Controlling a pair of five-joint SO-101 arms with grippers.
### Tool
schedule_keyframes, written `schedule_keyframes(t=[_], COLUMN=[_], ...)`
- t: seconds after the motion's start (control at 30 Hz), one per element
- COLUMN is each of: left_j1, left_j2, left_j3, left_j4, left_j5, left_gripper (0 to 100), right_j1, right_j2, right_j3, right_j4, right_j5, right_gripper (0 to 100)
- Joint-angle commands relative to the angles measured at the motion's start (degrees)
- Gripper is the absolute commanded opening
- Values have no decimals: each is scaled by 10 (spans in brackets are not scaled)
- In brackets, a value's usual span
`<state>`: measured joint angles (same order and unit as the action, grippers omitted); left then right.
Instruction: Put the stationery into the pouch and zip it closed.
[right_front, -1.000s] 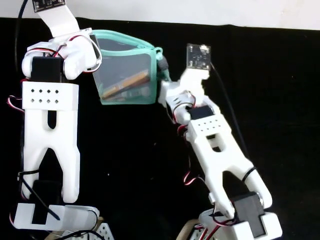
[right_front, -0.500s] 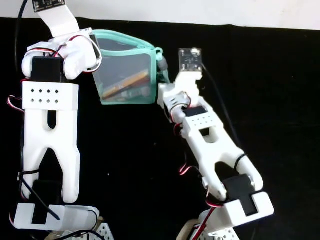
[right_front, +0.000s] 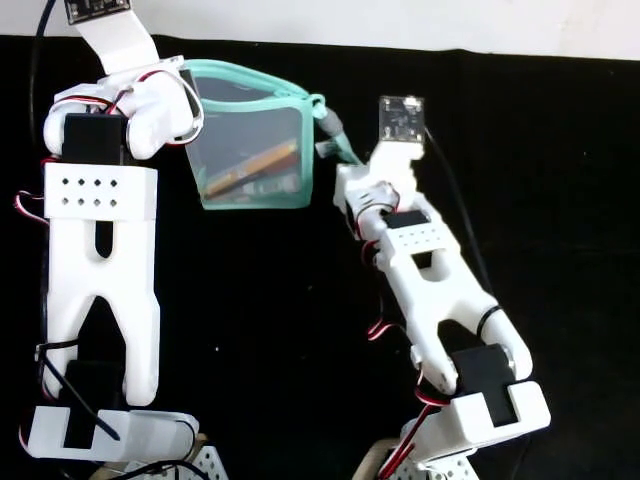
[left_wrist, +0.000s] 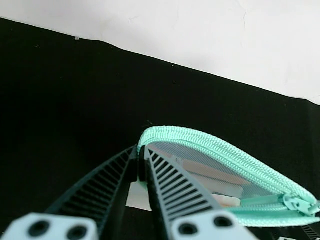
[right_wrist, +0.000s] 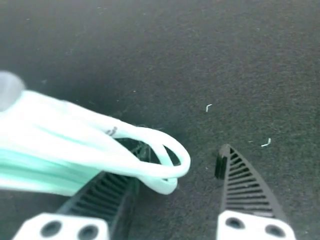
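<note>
My left gripper (left_wrist: 141, 161) is clamped shut on one end of the pouch (right_front: 250, 150), which has the stationery (right_front: 252, 166) inside. My right gripper (right_wrist: 175, 167) gapes empty at the pouch's opposite end. The pouch's loop (right_wrist: 181, 156) lies against one finger.

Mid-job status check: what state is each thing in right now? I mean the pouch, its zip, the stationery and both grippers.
mint-green mesh pouch: held at one end by the left gripper.
zip: looks closed, with the slider at the far end.
stationery: inside the pouch.
left gripper: shut on the pouch's edge.
right gripper: open, with the pouch's pale green loop lying across one finger.
</note>
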<state>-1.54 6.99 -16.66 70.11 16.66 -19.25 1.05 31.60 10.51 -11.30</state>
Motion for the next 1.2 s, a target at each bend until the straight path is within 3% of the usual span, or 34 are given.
schedule_keyframes(t=[0.0,0.8,0.93,1.17], left_j1=[22,22,22,22], left_j2=[59,59,59,59], left_j3=[9,9,10,10], left_j4=[6,6,6,6], left_j5=[-4,-4,-4,-4], left_gripper=[6,6,6,6], right_j1=[9,0,6,15], right_j2=[-7,-69,-65,11], right_j3=[-25,-26,-27,-71], right_j4=[-5,58,57,-29], right_j5=[9,10,39,53], right_gripper=[221,221,221,221])
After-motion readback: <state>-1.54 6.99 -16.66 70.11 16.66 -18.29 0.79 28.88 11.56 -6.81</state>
